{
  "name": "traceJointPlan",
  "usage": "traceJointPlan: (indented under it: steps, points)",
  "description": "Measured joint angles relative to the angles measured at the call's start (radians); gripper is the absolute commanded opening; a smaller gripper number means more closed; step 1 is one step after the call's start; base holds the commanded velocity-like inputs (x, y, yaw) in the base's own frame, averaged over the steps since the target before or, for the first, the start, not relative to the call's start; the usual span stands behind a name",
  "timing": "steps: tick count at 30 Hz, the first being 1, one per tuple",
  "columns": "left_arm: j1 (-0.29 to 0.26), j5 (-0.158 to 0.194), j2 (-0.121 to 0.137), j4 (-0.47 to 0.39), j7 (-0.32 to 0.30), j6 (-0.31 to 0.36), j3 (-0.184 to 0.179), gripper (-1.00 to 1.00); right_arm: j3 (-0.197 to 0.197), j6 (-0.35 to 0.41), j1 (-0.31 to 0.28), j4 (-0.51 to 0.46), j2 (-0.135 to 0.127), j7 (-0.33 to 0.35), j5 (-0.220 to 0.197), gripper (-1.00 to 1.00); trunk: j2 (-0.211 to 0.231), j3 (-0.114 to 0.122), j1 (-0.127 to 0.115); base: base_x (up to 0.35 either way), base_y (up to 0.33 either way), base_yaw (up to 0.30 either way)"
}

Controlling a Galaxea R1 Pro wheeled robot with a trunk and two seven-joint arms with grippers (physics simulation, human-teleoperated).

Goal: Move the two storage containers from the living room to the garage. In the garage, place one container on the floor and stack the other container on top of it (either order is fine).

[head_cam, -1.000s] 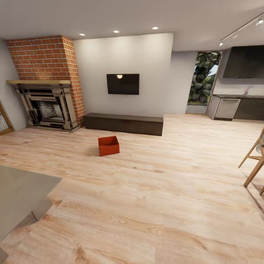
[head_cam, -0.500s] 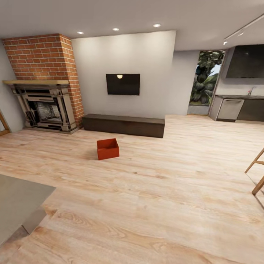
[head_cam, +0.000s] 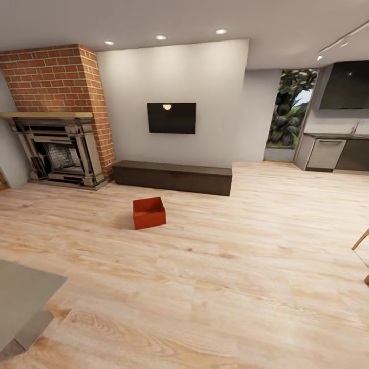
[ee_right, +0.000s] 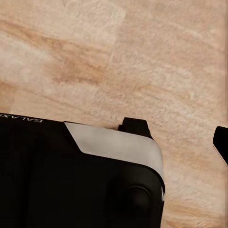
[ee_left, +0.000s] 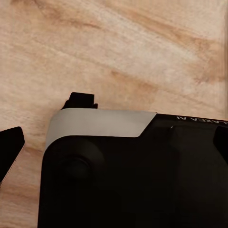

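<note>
Both grippers' spread cannot be told; dark finger tips (ee_left: 10, 147) (ee_right: 221, 142) are seen over wood planks. One bin (head_cam: 149, 212) is set on the floor (head_cam: 246, 266) at 11 o'clock, near the bench (head_cam: 172, 177).

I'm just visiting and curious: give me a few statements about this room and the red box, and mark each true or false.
1. The storage container sits on the wood floor. True.
2. It rests on the dark bench. False: it lies in front of the bench, apart from it.
3. A TV hangs on the wall above the bench. True.
4. The fireplace is white marble. False: it is set in red brick.
5. The container has a lid on. False: its top is open.
</note>
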Motion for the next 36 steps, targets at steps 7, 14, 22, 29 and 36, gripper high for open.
traceJointPlan:
  steps: [7,14,22,29,36]
  points:
    - [0.000,0.001,0.000,0.000,0.000,0.000,0.000,1.00,0.000,-0.004,0.000,0.000,0.000,-0.001,-0.002,1.00,0.000,0.000,0.000,0.323,0.000,0.000]
    - [0.000,0.001,0.000,0.000,0.000,0.000,0.000,1.00,0.000,-0.005,0.000,0.000,0.000,-0.001,-0.005,1.00,0.000,0.000,0.000,0.323,0.000,0.000]
    - [0.000,0.000,0.000,0.000,0.000,0.000,0.000,1.00,-0.001,-0.011,0.000,0.000,-0.012,-0.001,-0.008,1.00,0.000,0.000,0.000,0.323,0.000,0.000]
    - [0.000,0.000,0.000,0.000,0.000,0.000,0.000,1.00,-0.003,-0.004,0.000,0.000,-0.013,-0.001,-0.009,1.00,0.000,0.000,0.000,0.323,0.000,0.000]
    - [0.000,0.000,0.000,0.000,0.000,0.000,0.000,1.00,-0.004,-0.006,0.000,0.000,-0.013,-0.001,-0.009,1.00,0.000,0.000,0.000,0.323,0.000,0.149]
